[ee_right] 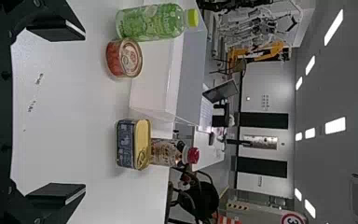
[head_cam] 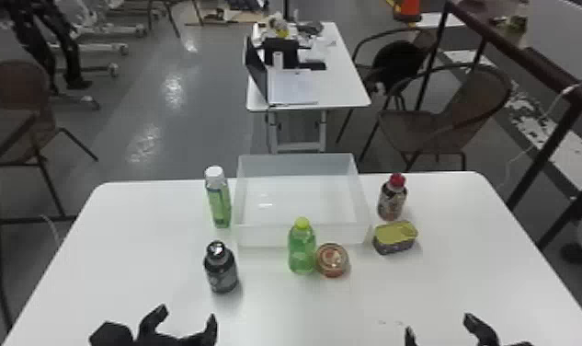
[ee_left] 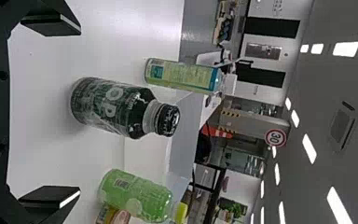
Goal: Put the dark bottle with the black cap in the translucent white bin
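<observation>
Jaws apart, dark bottle upright; bin beyond

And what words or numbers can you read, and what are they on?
"30": the round sign in the room behind.
Dark bottle: big letters, no whole word readable for sure.
Yellow-capped bottle, white-capped bottle, red-capped bottle, round tin, yellow-topped tin: too small or blurred.
</observation>
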You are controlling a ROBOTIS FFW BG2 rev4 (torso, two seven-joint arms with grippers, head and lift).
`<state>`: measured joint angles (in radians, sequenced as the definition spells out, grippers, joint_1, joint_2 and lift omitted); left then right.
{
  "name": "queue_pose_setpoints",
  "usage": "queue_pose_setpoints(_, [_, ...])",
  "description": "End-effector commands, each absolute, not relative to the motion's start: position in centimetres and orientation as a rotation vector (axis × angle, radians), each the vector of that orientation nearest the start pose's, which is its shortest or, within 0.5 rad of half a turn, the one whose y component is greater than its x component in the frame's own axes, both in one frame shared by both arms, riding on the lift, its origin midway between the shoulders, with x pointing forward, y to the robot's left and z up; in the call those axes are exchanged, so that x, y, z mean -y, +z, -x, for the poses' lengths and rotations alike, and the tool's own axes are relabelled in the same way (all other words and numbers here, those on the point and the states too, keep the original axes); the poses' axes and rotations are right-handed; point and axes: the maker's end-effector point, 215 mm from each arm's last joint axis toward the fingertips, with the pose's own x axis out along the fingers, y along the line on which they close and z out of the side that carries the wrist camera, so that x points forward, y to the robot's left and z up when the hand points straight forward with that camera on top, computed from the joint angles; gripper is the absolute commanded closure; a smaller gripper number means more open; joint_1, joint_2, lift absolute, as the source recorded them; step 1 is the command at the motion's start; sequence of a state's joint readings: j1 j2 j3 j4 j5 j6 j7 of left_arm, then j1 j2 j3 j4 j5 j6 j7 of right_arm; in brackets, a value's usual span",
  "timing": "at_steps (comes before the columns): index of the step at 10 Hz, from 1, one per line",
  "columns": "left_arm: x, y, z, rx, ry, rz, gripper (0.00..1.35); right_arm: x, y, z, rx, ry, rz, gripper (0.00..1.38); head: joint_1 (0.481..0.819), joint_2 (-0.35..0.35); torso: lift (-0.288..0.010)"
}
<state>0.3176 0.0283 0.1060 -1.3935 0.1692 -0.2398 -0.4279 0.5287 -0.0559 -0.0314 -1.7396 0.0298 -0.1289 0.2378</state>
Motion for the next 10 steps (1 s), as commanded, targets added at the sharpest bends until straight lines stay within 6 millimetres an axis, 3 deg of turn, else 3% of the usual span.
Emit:
queue_pose_setpoints(1, [-21.4, -52.3, -44.9, -0.243, -0.329, 0.127, 0.1, 20.3, -48.1, -39.7, -0.243, 0.243, 0.055, 0.15, 0.695, 0.022, -0.013])
queue_pose_setpoints(3, [-19.9, -53.0, -46.6, -0.264, -0.39, 0.094, 0.1, 19.6, -48.3, -40.2, -0.242, 0.262, 0.046, 0.15, 0.695, 0.012, -0.013])
queue_pose_setpoints(10, [-18.9, -54.6, -52.2, -0.319, -0.46, -0.002, 0.1, 18.6, -49.0, -40.4, -0.251, 0.296, 0.019, 0.15, 0.695, 0.001, -0.013])
